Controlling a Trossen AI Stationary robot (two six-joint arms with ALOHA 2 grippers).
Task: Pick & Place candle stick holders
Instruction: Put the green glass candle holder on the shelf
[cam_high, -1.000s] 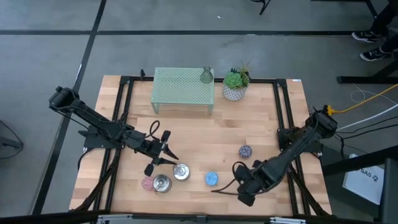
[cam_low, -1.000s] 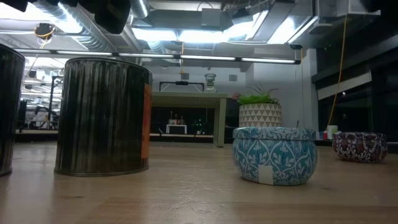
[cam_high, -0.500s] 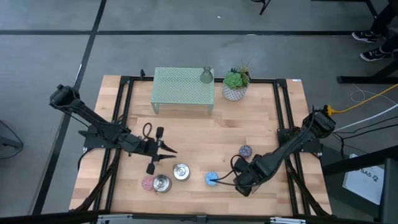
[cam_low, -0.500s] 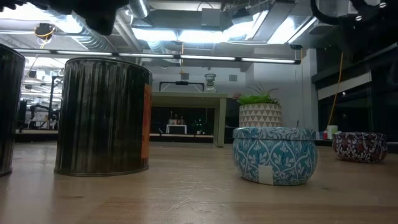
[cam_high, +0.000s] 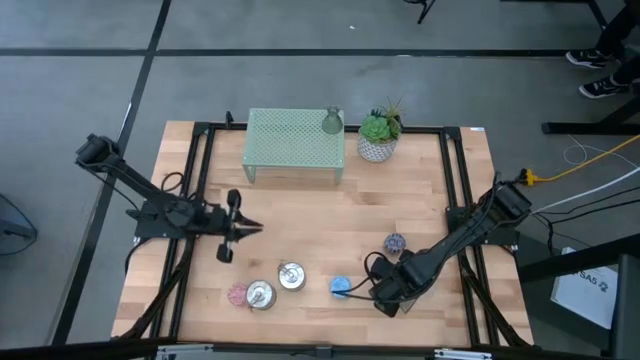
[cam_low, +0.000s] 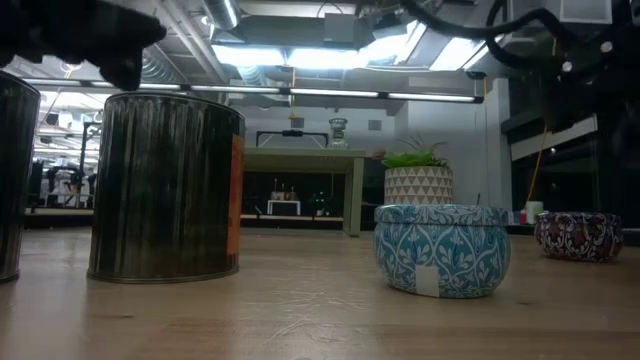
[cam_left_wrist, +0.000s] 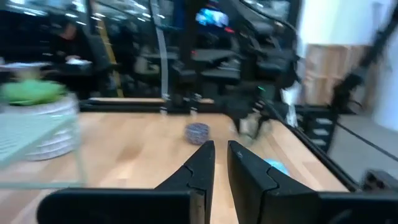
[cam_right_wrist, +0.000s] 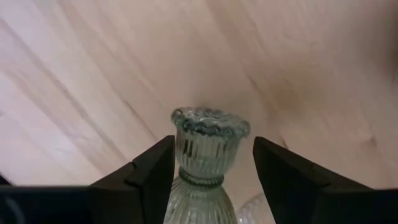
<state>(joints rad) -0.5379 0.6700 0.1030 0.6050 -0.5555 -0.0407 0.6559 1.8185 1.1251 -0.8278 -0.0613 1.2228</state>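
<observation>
My right end effector (cam_right_wrist: 210, 163) straddles a ribbed clear glass candle stick holder (cam_right_wrist: 205, 158), its base cut off from my sight. My left end effector (cam_left_wrist: 221, 163), at nine o'clock on the wooden tabletop (cam_high: 330, 215), is nearly clenched, holding nothing.

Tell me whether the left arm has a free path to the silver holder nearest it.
Probably yes. The left gripper hovers empty, fingers nearly together, with bare table between it and the silver holder. Its fingers would need to open first.

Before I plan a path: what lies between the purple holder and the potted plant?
Only bare wood. In the high view nothing stands between the purple holder and the potted plant; the mesh stand is off to the side.
</observation>
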